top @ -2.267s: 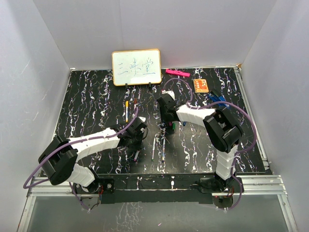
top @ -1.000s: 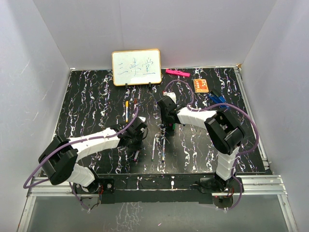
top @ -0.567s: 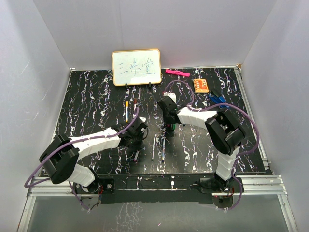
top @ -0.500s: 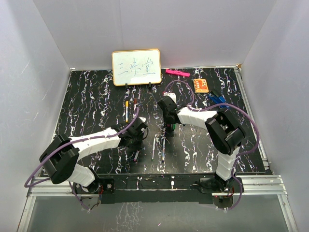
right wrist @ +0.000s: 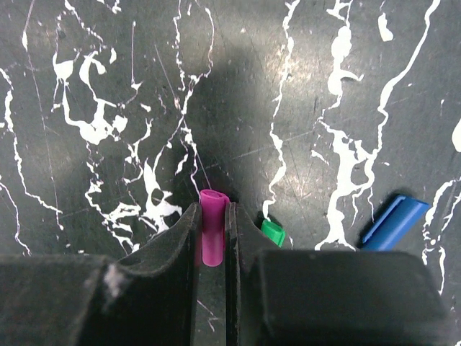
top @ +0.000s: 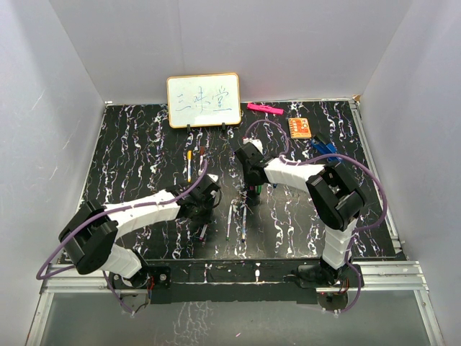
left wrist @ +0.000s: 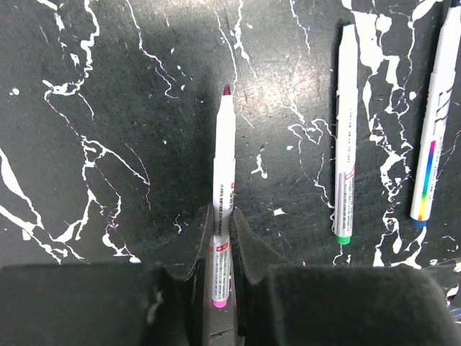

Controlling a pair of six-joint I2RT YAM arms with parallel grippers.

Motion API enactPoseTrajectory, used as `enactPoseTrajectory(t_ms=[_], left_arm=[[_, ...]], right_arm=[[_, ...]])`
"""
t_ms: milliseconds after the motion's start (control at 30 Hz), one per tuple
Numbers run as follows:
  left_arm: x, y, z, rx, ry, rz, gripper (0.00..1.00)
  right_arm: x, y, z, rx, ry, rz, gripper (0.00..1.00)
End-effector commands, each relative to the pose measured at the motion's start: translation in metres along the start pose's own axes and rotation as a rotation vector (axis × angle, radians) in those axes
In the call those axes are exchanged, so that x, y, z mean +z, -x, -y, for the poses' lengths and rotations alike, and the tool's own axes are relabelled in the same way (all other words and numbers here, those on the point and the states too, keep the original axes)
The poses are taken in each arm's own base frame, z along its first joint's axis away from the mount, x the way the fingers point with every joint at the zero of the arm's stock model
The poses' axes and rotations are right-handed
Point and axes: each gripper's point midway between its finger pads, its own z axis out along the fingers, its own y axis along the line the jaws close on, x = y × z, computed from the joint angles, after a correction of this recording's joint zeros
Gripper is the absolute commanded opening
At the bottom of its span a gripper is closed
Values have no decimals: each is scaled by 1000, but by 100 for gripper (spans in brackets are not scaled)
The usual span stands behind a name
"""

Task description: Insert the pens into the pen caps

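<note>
- My left hand point(left wrist: 222, 241) squeezes the pink-ended pen point(left wrist: 223, 166).
- My right hand point(right wrist: 212, 216) squeezes the pink cap point(right wrist: 213, 204).
- No pen I see, except the yellow and brown ones, has its cap yet.

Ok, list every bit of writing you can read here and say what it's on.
"三味堂": three blue handwritten characters on the whiteboard, as best they read.
Magenta-ended pen: small print along the barrel, too small to read.
Green-ended pen: red and dark print, unreadable.
Blue-ended pen: dark lettering and a rainbow stripe, unreadable.
Orange card: markings too small to read.
</note>
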Motion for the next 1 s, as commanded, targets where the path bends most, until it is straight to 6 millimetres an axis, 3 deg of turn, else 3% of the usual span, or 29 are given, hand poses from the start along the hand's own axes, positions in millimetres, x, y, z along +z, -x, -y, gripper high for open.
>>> enactPoseTrajectory(t_ms=[0, 167, 300, 600, 800, 967], left_arm=[[-14, 15, 5, 17, -11, 40, 0], [-20, 28, 14, 11, -53, 98, 0], [-21, 40, 23, 15, -98, 148, 0], [-53, 77, 74, 37, -431, 416, 0], [-73, 87, 104, 80, -609, 484, 0], [-104, 95, 128, 48, -817, 597, 0]], right_arm=[[-10, -19, 0, -57, -1, -118, 0], [-45, 44, -23, -32, 105, 66, 0], [-82, 80, -33, 0, 198, 221, 0], [-163, 109, -42, 38, 456, 555, 0], [-217, 113, -48, 55, 652, 758, 0], [-252, 111, -49, 87, 774, 865, 0]])
